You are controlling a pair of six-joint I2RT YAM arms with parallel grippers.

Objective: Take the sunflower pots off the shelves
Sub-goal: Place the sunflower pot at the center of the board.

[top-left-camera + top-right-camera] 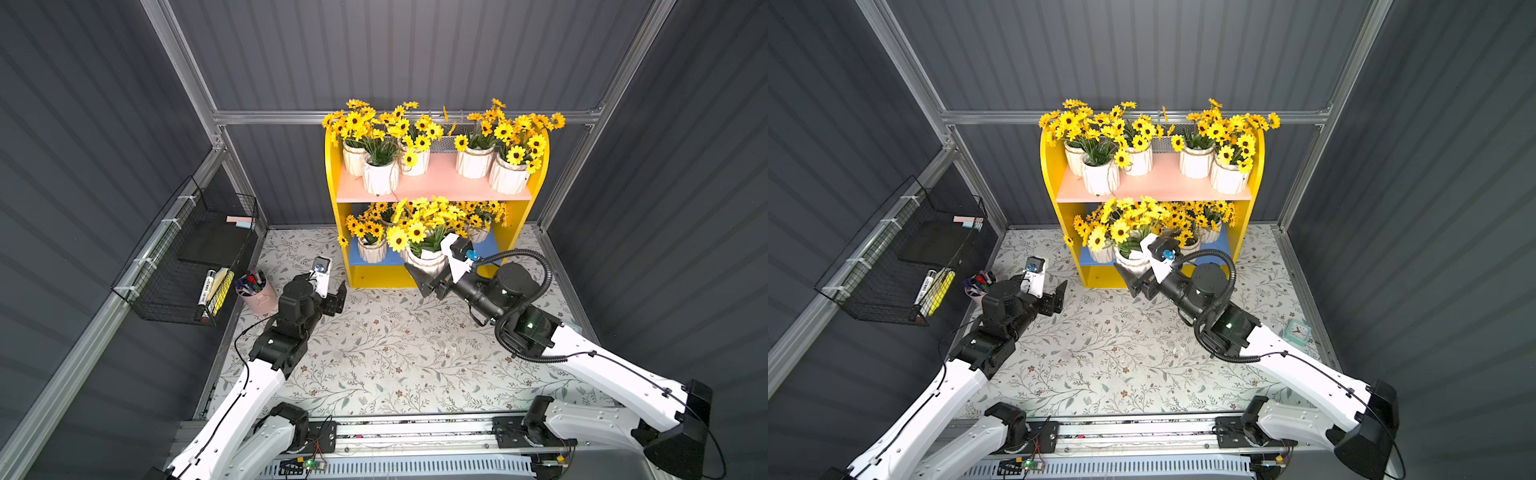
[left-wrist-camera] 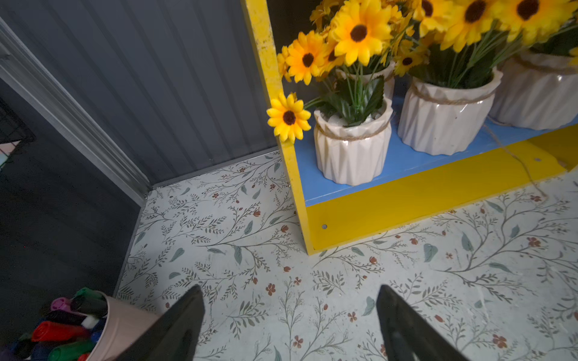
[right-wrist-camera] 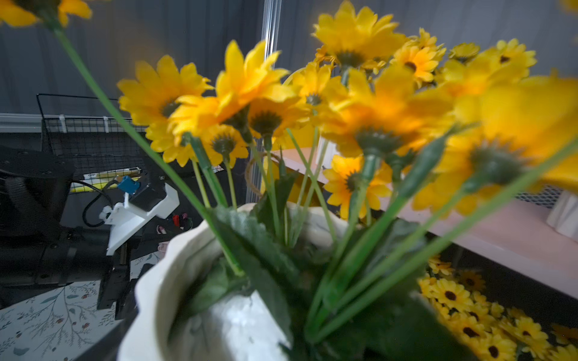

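Your two top views sit high above the base rail (image 1: 415,428), looking steeply down across the floral mat (image 1: 374,353) to the shelves (image 1: 432,187), and overlap almost fully. Your left wrist view is low and near, facing the blue lower board (image 2: 400,164) and the cup of marker pens (image 2: 125,325). Your right wrist view is crammed against one sunflower pot (image 3: 150,297), wire rack (image 3: 87,140) beyond.

Lab test booth: grey ribbed walls (image 1: 395,54), aluminium framing (image 1: 270,117), robot rail (image 1: 415,432) (floral-print tabletop (image 1: 395,353)).

left tool (image 2: 290,287) spread, right tool (image 1: 430,267) clamped
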